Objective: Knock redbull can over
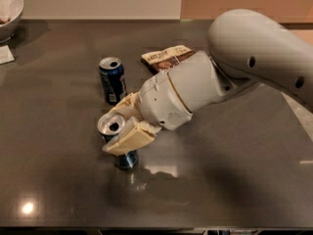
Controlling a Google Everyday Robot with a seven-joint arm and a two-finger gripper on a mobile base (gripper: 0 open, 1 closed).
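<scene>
The dark-blue can [112, 80] stands upright just behind the gripper [126, 124], and it could be struck and toppled as well if the push is made with a wide sweep. The redbull can [113, 127] is at the front left of the surface [234, 180], leaning with its top to the left and its base on the surface. It is clamped between the gripper's two fingers. If it is let go too early, it may rock back upright. If it is gripped too long, it may be dragged or lifted rather than knocked over. Once down, it may roll toward the front edge.

At the far left a bowl [9, 9] is cut off by the frame, and its contents cannot be made out. The redbull can's body is largely covered by the near finger, so its markings are barely seen. A snack packet [166, 58] is partly hidden by the arm [259, 53], which is itself cut off at the right.
</scene>
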